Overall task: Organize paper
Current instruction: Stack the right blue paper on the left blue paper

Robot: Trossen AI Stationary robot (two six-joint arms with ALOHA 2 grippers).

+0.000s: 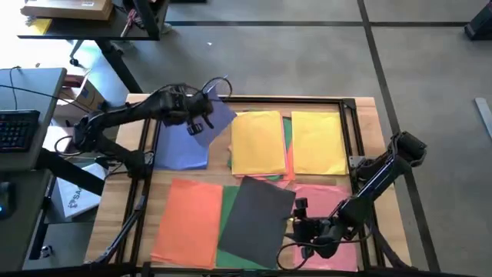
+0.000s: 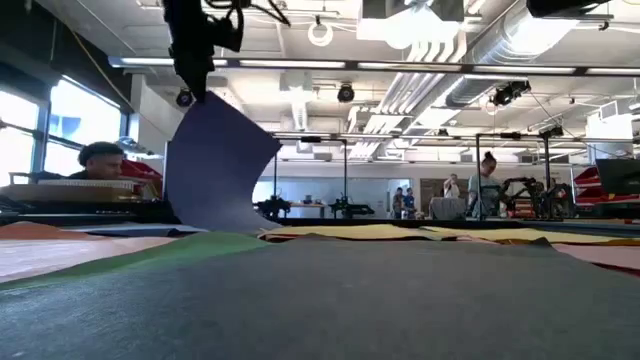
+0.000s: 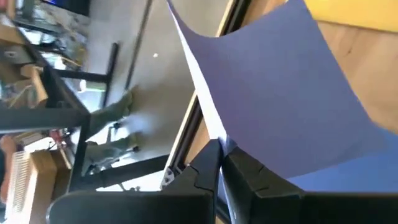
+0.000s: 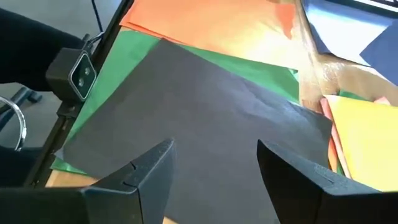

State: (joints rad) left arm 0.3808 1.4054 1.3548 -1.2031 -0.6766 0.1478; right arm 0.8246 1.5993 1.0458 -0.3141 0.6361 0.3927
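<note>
My left gripper (image 1: 201,115) is pinched on a blue sheet (image 1: 214,117), lifted at the table's (image 1: 366,106) far left. My right gripper (image 1: 301,223) hangs open over the dark grey sheet (image 1: 257,219). Colours overlap; sorting looks barely begun.

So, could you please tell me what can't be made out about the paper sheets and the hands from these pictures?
- Green sheet: mostly covered by the dark grey sheet in the high view and the right wrist view.
- Pink sheet: the right hand and its arm hide part of it in the high view.
- How many sheets each pile holds: the top sheets hide it.
- Left hand on the lifted blue sheet: the low view cuts it off at the top.
</note>
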